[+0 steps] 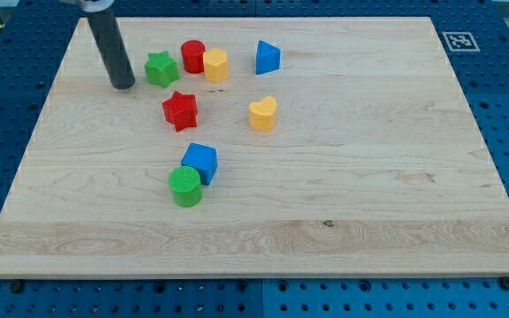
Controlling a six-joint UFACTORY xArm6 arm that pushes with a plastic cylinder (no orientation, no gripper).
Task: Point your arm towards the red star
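Note:
The red star (180, 110) lies on the wooden board (369, 177) in its upper left part. My tip (124, 85) rests on the board to the upper left of the red star, a short gap away, and just left of the green star (161, 68). The dark rod rises from the tip toward the view's top left. The tip touches no block.
A red cylinder (193, 56) and a yellow hexagon (216, 64) sit right of the green star. A blue triangle (268, 57) and a yellow heart (262, 114) lie further right. A blue cube (201, 162) touches a green cylinder (185, 185) below the red star.

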